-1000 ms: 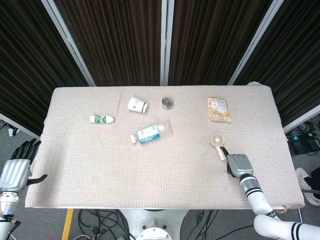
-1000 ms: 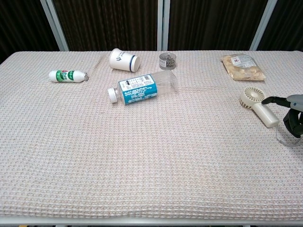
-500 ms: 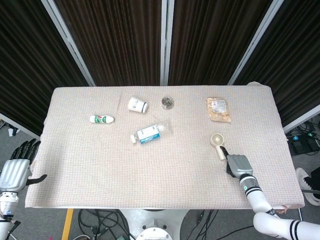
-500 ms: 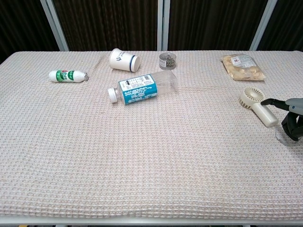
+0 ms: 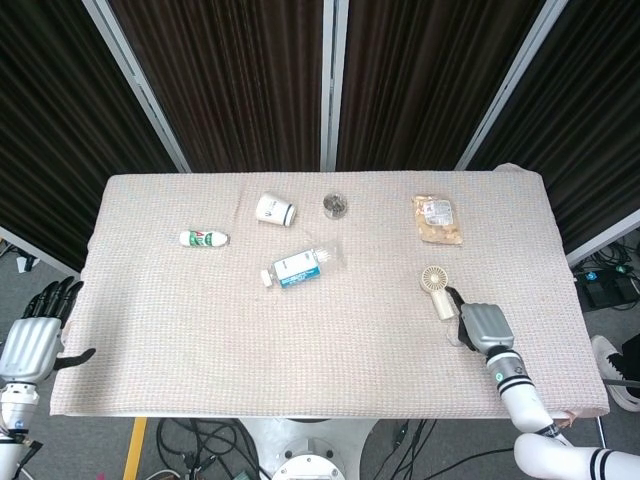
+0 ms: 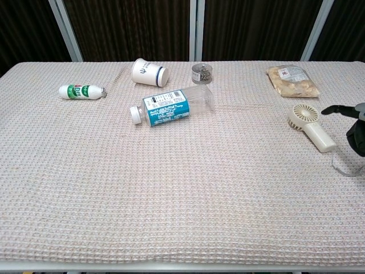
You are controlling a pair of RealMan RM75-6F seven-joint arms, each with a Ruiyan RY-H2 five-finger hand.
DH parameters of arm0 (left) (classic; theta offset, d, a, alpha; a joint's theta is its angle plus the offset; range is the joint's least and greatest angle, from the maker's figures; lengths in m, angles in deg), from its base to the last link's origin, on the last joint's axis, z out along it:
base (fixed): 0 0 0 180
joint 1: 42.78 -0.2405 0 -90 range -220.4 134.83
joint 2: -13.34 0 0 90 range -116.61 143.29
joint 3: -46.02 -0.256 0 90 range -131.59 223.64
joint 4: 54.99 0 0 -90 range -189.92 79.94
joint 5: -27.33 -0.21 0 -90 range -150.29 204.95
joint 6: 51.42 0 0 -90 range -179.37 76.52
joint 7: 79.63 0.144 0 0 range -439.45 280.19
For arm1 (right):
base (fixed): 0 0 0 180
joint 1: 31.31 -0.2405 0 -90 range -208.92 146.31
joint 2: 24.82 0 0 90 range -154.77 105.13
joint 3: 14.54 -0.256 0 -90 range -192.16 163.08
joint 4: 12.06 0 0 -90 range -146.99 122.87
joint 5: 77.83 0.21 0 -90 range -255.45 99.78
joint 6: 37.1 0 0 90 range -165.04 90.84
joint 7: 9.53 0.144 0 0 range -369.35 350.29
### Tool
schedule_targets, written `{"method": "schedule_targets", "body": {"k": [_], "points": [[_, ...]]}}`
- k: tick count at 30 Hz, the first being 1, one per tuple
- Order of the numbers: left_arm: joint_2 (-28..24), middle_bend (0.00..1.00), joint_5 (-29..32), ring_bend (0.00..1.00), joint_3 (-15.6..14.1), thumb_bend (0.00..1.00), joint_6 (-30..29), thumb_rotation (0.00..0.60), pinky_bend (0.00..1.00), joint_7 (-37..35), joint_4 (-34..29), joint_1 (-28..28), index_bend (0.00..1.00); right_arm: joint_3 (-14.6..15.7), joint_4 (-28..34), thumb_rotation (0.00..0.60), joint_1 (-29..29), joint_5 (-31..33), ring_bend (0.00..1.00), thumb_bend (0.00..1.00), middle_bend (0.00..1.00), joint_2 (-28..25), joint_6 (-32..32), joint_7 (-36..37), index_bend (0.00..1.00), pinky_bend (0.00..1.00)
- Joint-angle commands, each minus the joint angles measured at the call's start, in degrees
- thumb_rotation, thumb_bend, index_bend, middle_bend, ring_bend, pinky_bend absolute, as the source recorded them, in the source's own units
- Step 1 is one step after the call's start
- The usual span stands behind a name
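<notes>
A small cream hand-held fan (image 5: 436, 288) (image 6: 311, 127) lies flat on the cloth-covered table (image 5: 200, 330), round head toward the far side. My right hand (image 5: 481, 325) (image 6: 355, 127) hovers just right of the fan's handle. Its index finger points toward the fan and its other fingers hang curved below, holding nothing. The chest view shows a small gap between hand and handle. My left hand (image 5: 36, 335) hangs off the table's left front corner, fingers spread and empty. It shows only in the head view.
A paper cup (image 5: 274, 210) (image 6: 150, 73) lies on its side at the back. Also there: a small green-labelled bottle (image 5: 204, 238) (image 6: 81, 91), a blue-labelled plastic bottle (image 5: 300, 267) (image 6: 171, 106), a little clear jar (image 5: 335, 205) (image 6: 202, 73) and a snack bag (image 5: 436, 219) (image 6: 292, 81).
My right hand has shifted a little to the right, away from the fan's handle. The fan and the left hand have not moved.
</notes>
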Motion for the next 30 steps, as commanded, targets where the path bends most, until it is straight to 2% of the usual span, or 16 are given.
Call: {"method": "schedule_targets", "body": {"k": [1,3,5,7,10,11,12,13,14,16,18,22,26,30], "points": [[-0.07,0.00,-0.06,0.00,0.04,0.00,-0.18,0.600,0.13,0.17,-0.20,-0.03,0.05,-0.66,1.80,0.600,3.33,-7.38,0.93,1.00,1.00,-1.91,7.01,4.08,0.00,0.90],[-0.16,0.00,-0.06,0.00,0.10,0.00,-0.27,0.600,0.13,0.37,-0.41,-0.02,0.05,-0.66,0.75,0.600,5.39,-13.82,0.93,1.00,1.00,-1.72,12.85,6.55,0.00,0.90],[-0.24,0.00,-0.09,0.00,0.16,0.00,-0.43,0.600,0.13,0.63,-0.65,-0.03,0.05,-0.32,-3.10,0.600,8.14,-23.69,0.92,1.00,1.00,-0.40,21.83,11.04,0.00,0.90],[-0.26,0.00,-0.12,0.00,0.23,0.00,-0.60,0.600,0.13,0.81,-0.86,-0.04,0.05,-0.29,-8.96,0.600,10.60,-32.08,0.86,1.00,0.95,1.51,31.27,15.29,0.00,0.86],[-0.14,0.00,-0.21,0.00,0.23,0.00,-0.77,0.600,0.13,1.02,-1.18,-0.06,0.05,-0.93,-16.41,0.600,13.45,-38.42,0.78,1.00,0.85,3.51,41.46,18.69,0.05,0.80],[-0.09,0.00,-0.26,0.00,0.21,0.00,-0.82,0.600,0.13,1.08,-1.28,-0.07,0.05,-1.05,-17.77,0.600,14.27,-39.21,0.76,1.00,0.83,3.75,43.40,19.88,0.08,0.76],[-0.08,0.00,-0.31,0.00,0.16,0.00,-0.96,0.600,0.13,1.29,-1.52,-0.14,0.05,-0.83,-19.09,0.600,15.26,-39.73,0.69,0.99,0.77,3.51,44.71,21.20,0.09,0.67],[0.00,0.00,-0.29,0.00,0.16,0.00,-0.90,0.600,0.13,1.42,-1.57,-0.11,0.05,-0.40,-19.64,0.600,15.98,-39.71,0.55,0.91,0.64,2.91,44.78,21.87,0.10,0.53],[0.03,0.00,-0.30,0.00,0.15,0.00,-0.90,0.600,0.13,1.51,-1.62,-0.10,0.05,-0.01,-19.62,0.600,16.74,-39.16,0.46,0.84,0.55,2.07,44.33,22.04,0.09,0.43],[0.05,0.00,-0.51,0.00,0.11,0.00,-1.12,0.600,0.13,1.59,-1.76,-0.15,0.05,0.82,-18.40,0.600,18.39,-37.68,0.17,0.55,0.31,0.05,43.01,21.95,0.04,0.17],[0.03,0.00,-0.73,0.00,0.08,0.00,-1.47,0.600,0.13,1.61,-1.89,-0.26,0.05,1.54,-16.94,0.600,19.67,-36.78,0.02,0.38,0.17,-1.58,42.03,22.32,0.00,0.03],[0.09,0.00,-1.81,0.00,-0.16,0.00,-3.09,0.600,0.13,1.19,-1.84,-0.84,0.05,2.78,-15.86,0.600,22.25,-35.94,0.00,0.29,0.08,-3.54,41.10,25.41,0.00,0.00],[-0.01,0.00,-2.82,0.00,-0.41,0.00,-4.94,0.600,0.13,1.16,-2.32,-1.61,0.05,3.96,-14.42,0.600,24.62,-34.64,0.00,0.22,0.01,-4.93,39.84,23.52,0.00,0.00],[-0.63,0.00,-3.79,0.00,-0.55,0.00,-6.37,0.600,0.13,1.27,-2.83,-2.12,0.05,3.99,-13.64,0.600,26.07,-34.23,0.00,0.22,0.00,-5.55,39.53,23.35,0.00,0.00]]}}
